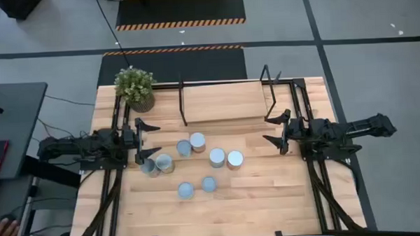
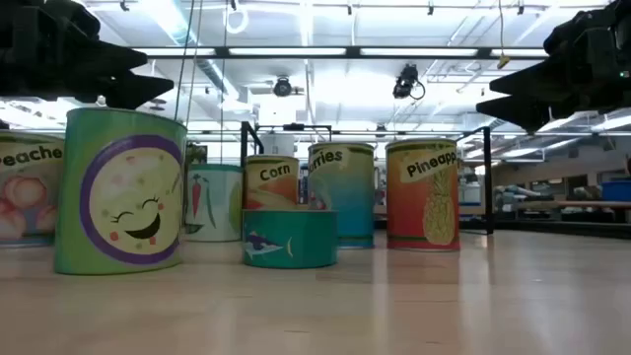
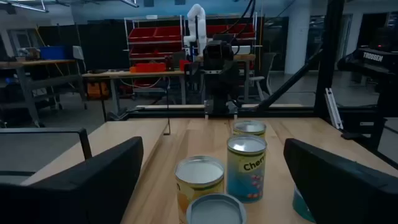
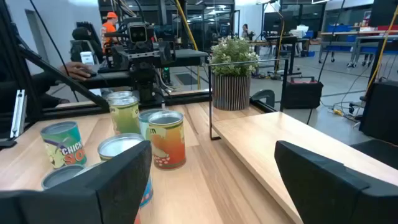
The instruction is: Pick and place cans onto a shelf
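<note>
Eight cans (image 1: 197, 141) sit clustered mid-table, all upright, none on the shelf (image 1: 223, 102). Tops are round and silvery or pale blue-grey. In the low view the labels are bright: a green can (image 2: 120, 190) with a smiley face in a purple ring, a "Corn" can (image 2: 271, 181), a short teal can (image 2: 290, 238) with a fish, a "Pineapple" can (image 2: 422, 193), a peach one (image 2: 30, 187) at the edge.

In the high view, two cans (image 1: 158, 164) are touching just beside the left gripper (image 1: 140, 143), four form a row across the centre, and two smaller ones (image 1: 197, 187) sit nearer the front edge.

The shelf is a light-wood board with thin black posts at the back of the table, bare. A plant (image 1: 135, 88) stands just off its left end.

Left gripper: fingers spread wide, holding nothing, hovering by the leftmost cans. Right gripper (image 1: 277, 129): also wide open and empty, near the shelf's right end, well apart from the cans.
</note>
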